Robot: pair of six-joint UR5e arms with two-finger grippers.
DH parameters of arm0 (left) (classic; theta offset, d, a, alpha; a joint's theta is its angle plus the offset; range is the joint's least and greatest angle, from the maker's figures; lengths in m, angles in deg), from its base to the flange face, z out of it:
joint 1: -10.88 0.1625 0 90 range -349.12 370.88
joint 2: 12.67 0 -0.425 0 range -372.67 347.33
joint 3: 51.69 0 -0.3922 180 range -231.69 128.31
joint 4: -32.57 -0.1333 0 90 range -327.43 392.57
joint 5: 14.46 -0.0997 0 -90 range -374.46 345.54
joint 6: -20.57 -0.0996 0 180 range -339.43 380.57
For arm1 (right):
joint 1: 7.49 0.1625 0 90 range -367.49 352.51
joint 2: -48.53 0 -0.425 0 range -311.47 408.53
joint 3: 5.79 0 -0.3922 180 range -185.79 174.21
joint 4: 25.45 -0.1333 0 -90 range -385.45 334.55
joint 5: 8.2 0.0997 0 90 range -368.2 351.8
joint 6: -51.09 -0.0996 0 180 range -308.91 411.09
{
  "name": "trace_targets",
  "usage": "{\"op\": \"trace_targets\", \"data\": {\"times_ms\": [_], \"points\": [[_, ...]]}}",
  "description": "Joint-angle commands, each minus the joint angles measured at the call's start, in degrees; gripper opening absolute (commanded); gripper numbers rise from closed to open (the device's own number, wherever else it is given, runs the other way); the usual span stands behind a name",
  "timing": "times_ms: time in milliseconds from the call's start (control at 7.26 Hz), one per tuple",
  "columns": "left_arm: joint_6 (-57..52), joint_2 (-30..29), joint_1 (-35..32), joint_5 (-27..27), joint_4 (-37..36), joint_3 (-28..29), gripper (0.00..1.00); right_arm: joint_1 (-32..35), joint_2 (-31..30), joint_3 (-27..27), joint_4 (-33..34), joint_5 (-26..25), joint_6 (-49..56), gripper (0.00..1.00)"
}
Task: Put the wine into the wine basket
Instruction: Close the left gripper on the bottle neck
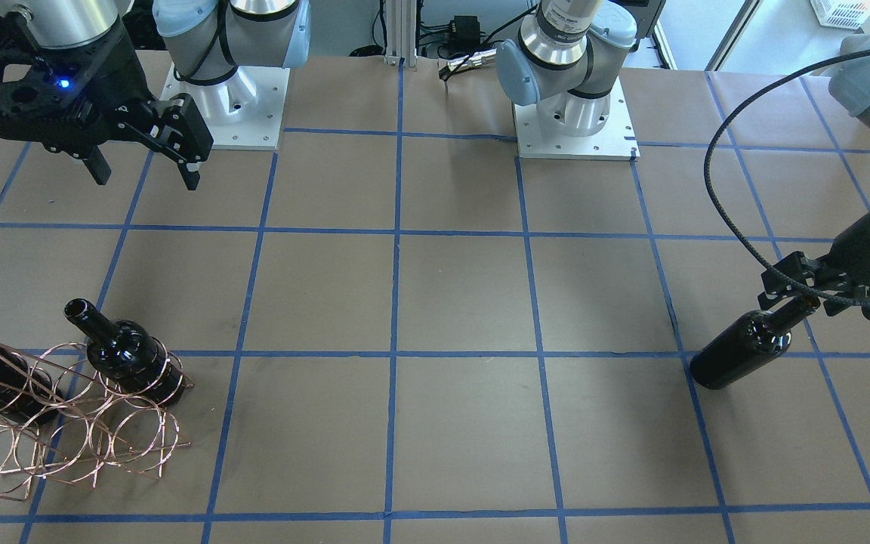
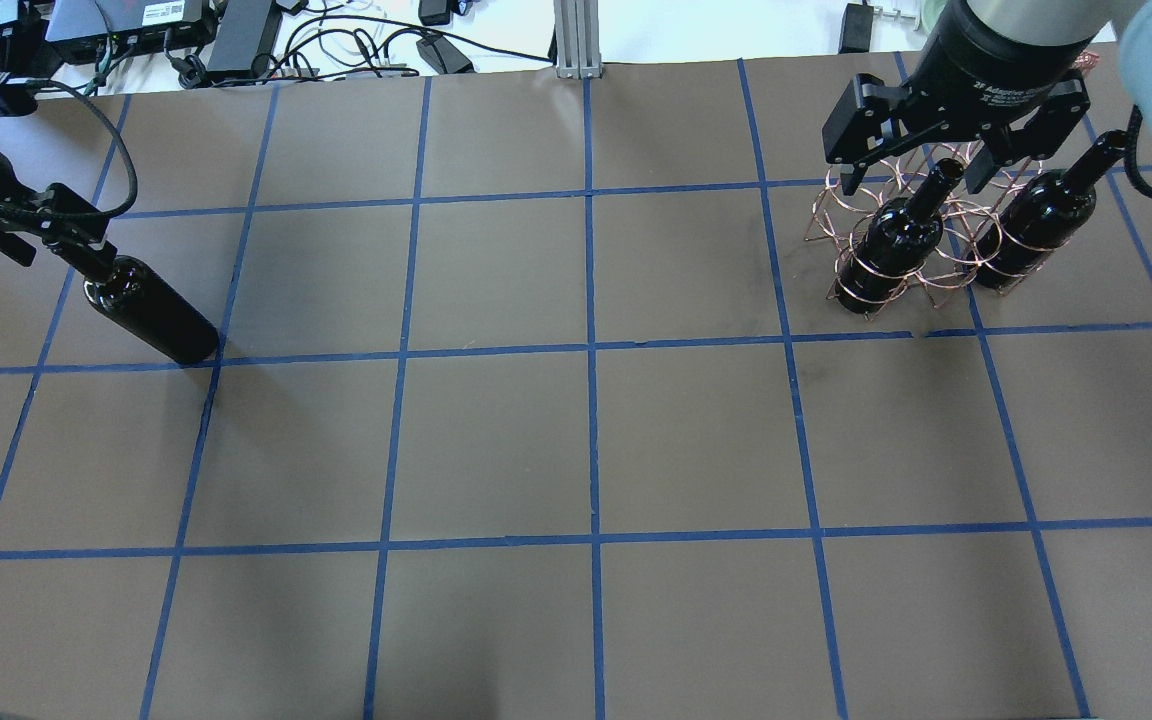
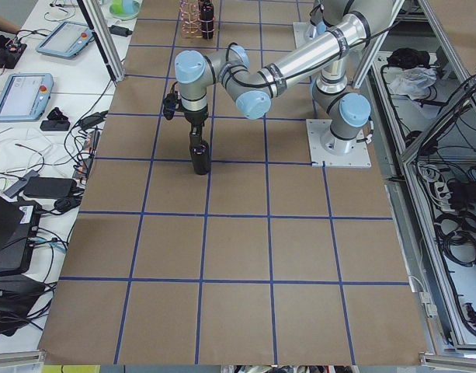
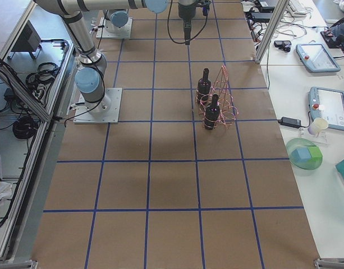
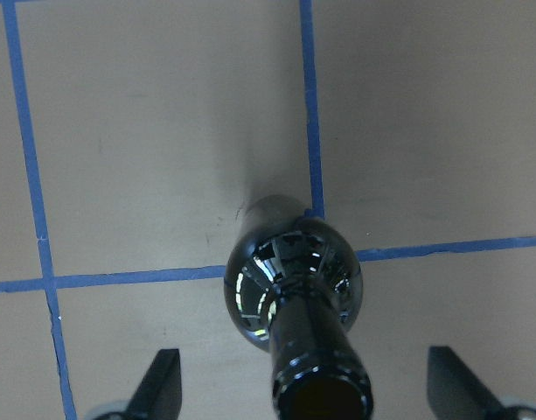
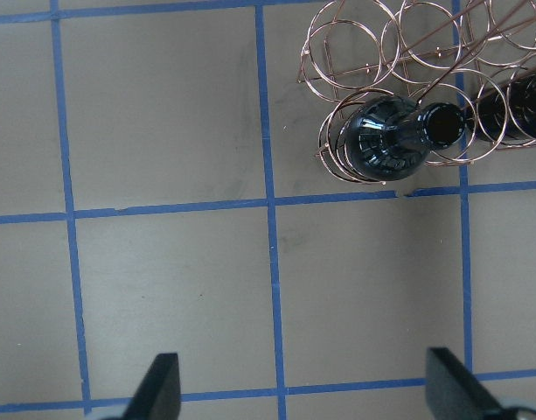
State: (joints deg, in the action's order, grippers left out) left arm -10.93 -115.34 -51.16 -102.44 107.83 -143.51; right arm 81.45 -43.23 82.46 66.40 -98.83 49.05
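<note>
Wine (image 2: 151, 315) stands upright on bench (image 2: 586, 440), far 9 o'clock side in overhead view, long axis vertical. Left claw (image 5: 307, 385) spread wide, straddling neck from above, fingers clear of glass on both sides (no pinch yet). Basket (image 1: 65, 453) well apart, toward 3 o'clock from wine, two bottles already racked. Right claw (image 2: 911, 170) spread, empty, hovers beside basket. Left arm nearer wine by far; judged next: close on neck, lift straight up, carry toward 3 o'clock
</note>
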Motion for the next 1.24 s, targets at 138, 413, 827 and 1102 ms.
{"op": "trace_targets", "data": {"times_ms": [138,413,827,1102], "points": [[3.03,-0.34,-1.24,-0.34,-0.73,-0.02,0.97,0.00,0.00,0.00,-0.35,-0.08,-0.07,1.00],[3.20,-0.86,-1.24,-2.18,-1.00,-0.02,0.79,-0.26,-0.35,-0.09,-0.44,0.01,-0.06,1.00],[3.02,-1.13,-1.24,-2.28,-1.61,0.07,0.43,-0.09,-0.61,-0.26,0.08,0.18,-0.15,1.00],[3.02,-1.04,-1.24,-2.19,-1.61,0.07,0.25,0.00,-0.97,-0.18,0.26,-0.25,-0.07,1.00]]}}
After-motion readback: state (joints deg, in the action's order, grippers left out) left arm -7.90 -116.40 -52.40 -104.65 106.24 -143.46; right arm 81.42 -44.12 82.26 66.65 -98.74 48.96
